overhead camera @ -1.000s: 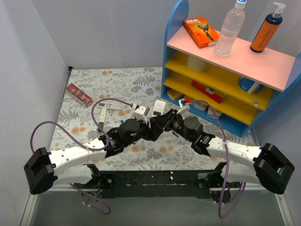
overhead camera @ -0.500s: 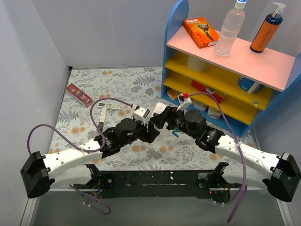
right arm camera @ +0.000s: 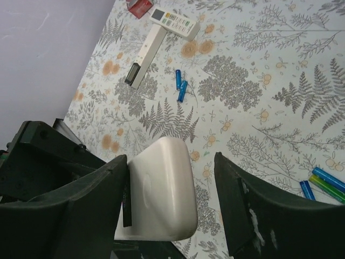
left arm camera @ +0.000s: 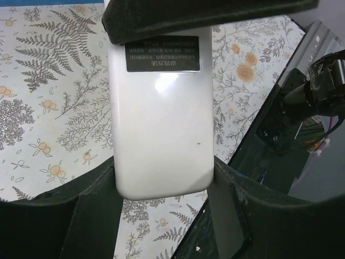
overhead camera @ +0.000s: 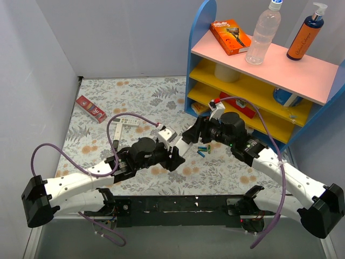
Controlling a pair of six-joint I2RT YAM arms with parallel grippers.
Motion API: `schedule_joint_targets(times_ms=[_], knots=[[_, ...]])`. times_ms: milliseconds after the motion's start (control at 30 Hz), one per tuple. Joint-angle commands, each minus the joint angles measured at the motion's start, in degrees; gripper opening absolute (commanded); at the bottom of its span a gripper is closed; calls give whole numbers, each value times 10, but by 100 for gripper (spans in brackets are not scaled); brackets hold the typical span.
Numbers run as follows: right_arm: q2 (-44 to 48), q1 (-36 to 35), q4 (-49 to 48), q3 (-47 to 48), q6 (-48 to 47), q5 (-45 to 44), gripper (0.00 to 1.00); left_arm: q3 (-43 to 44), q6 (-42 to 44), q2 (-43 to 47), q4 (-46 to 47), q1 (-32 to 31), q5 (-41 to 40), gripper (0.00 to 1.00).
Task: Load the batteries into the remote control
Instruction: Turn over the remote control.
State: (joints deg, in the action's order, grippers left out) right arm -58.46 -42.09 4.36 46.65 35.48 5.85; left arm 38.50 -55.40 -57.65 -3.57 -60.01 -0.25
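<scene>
One remote control [left arm camera: 161, 118] sits pinched in my left gripper [overhead camera: 175, 155]; my open, empty right gripper [right arm camera: 170, 161] at its 1 o'clock could bump it loose.

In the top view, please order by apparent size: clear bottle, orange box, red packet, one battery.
clear bottle
orange box
red packet
battery
Bottle and box stand on the shelf, perhaps nearer the camera; box over packet is unsure.
</scene>
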Motion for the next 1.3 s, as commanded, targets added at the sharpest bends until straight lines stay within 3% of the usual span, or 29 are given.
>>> schedule_joint_targets(times_ms=[0, 100, 133, 167, 200, 233, 267, 300, 333, 400, 433, 600, 867, 1000, 1267], knots=[[7, 36, 14, 10, -15, 101, 69, 32, 39, -3, -26, -9, 10, 0], [9, 52, 6, -2, -18, 135, 54, 39, 51, -19, -39, -10, 10, 0], [10, 56, 3, -4, -19, 141, 41, 41, 58, -22, -44, -11, -7, 2], [11, 62, -1, -7, -18, 152, 35, 46, 58, -25, -51, -11, -13, 7], [14, 62, -8, -15, -19, 158, 28, 45, 59, -24, -58, -12, -22, 30], [17, 62, -18, -23, -14, 163, 18, 43, 54, -21, -58, -11, -30, 35], [20, 62, -37, -31, -10, 167, 14, 39, 48, -18, -57, -11, -51, 43], [23, 63, -63, -39, -4, 167, 10, 37, 39, -7, -56, -11, -62, 61], [32, 62, -78, -60, 1, 164, 5, 36, 23, -1, -55, -11, -74, 72], [44, 63, -137, -85, 30, 157, 1, 29, -1, 17, -44, -12, -114, 86], [48, 63, -156, -109, 39, 153, 1, 23, -15, 42, -36, -11, -130, 98], [74, 62, -275, -178, 113, 112, 1, -65, -142, 145, 55, -10, -223, 98], [88, 59, -440, -277, 215, 42, 1, -250, -347, 298, 211, -9, -275, 98], [66, 46, -519, -319, 245, -5, 1, -299, -402, 303, 269, -10, -268, 98], [-49, -16, -668, -340, 289, -56, 1, -267, -435, 249, 186, -10, -305, 98]])
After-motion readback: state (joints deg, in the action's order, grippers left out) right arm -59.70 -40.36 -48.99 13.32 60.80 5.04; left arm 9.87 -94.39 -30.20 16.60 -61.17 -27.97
